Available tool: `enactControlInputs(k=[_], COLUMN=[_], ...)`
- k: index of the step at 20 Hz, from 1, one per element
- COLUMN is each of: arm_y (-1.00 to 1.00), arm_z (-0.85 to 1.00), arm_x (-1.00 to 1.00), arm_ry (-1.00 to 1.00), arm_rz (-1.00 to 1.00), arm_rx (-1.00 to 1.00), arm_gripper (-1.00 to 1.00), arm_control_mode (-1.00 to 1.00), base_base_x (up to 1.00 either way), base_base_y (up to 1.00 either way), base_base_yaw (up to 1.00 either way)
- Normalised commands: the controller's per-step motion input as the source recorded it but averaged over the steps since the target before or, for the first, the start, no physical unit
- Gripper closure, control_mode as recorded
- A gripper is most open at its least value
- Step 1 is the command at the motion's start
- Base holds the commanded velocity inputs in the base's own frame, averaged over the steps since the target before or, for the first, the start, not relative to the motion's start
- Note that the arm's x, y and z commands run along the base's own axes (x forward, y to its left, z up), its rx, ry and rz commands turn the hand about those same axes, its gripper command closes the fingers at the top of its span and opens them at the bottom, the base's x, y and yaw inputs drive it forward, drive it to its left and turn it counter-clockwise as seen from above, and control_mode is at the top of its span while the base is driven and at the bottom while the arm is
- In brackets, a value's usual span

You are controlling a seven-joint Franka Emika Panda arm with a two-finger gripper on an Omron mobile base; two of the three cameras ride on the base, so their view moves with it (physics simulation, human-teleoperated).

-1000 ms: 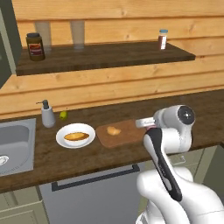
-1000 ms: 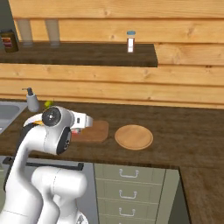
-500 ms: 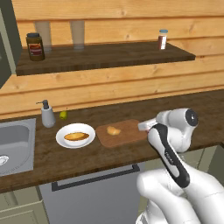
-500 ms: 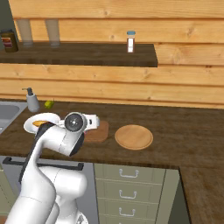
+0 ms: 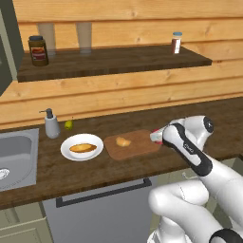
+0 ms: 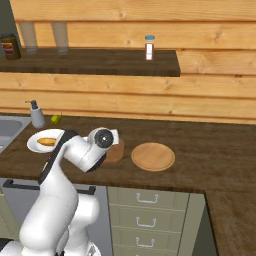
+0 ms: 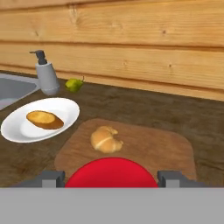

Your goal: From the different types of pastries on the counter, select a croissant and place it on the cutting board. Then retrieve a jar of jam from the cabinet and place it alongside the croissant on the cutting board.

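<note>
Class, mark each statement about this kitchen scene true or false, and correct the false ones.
1. The croissant lies on the cutting board. True.
2. The white plate is bare. False: a pastry lies on it.
3. A red-lidded jar sits between the gripper fingers. True.
4. The soap dispenser stands on the shelf. False: it stands on the counter beside the sink.
5. The round wooden board carries the croissant. False: nothing lies on it.

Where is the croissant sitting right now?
The croissant lies on the cutting board, towards its left half in the hand view. The white plate with another pastry sits just left of the board on the counter.
</note>
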Motion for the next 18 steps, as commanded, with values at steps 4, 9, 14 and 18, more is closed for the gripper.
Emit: enactControlInputs(k=[4,9,14,18], arm_y=[0.0,0.0,0.03,0.05], arm_z=[-0.22,-0.01,-0.23,-0.31], arm_x=[0.09,0.0,0.1,0.31], arm_ry=[-0.01,-0.09,-0.16,-0.01], arm_rz=[0.12,0.05,0.06,0.09], arm_rx=[0.1,0.0,-0.01,0.0], arm_gripper=[1.0,1.0,1.0,1.0], arm_control_mode=[-1.0,-1.0,-1.0,-1.0], base_base_x=[0.0,0.0,0.0,0.0], base_base_y=[0.0,0.0,0.0,0.0], base_base_yaw=[0.0,0.0,0.0,0.0])
